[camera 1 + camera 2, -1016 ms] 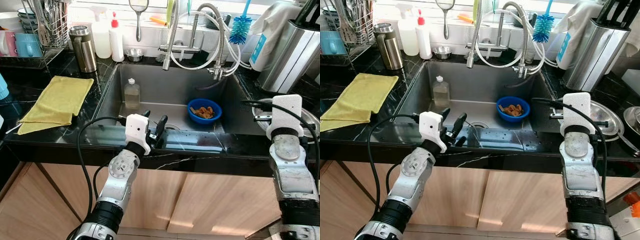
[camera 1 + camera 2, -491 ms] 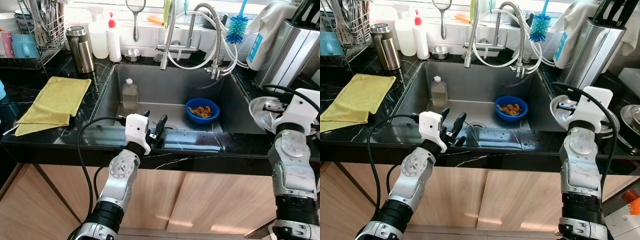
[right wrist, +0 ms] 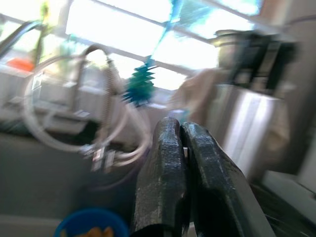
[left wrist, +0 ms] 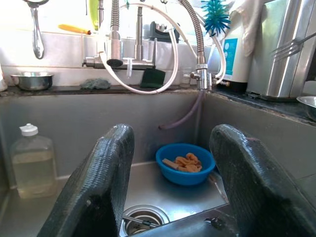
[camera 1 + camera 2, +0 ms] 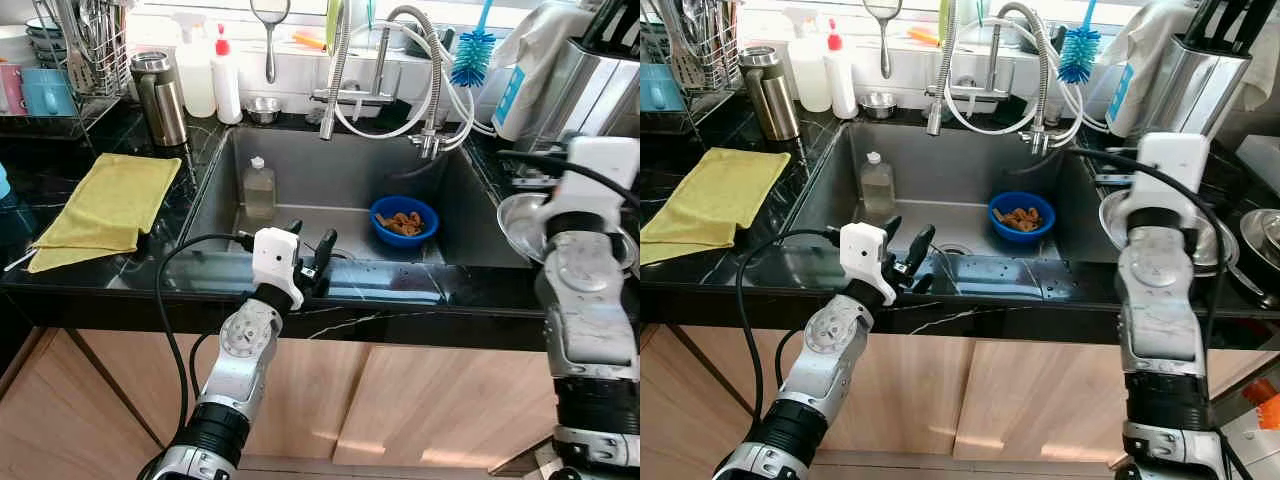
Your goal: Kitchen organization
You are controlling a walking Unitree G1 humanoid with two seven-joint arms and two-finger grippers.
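Left eye view has the left gripper [image 5: 309, 250] poised over the sink's [image 5: 330, 215] front edge, fingers spread apart and holding nothing. Down in the basin a blue bowl [image 5: 405, 221] of orange scraps sits upright, right of the drain, while a clear bottle [image 5: 261, 189] stands upright at the left wall, cap up. The right gripper [image 3: 180, 163], fingers pressed together and holding a fork, hangs above a steel plate [image 5: 524, 218] on the right counter.

Sink [image 5: 300, 165] mid open, bottle [image 5: 262, 188] left, bowl [image 5: 406, 220] right, faucet hoses [image 5: 440, 95] overhead
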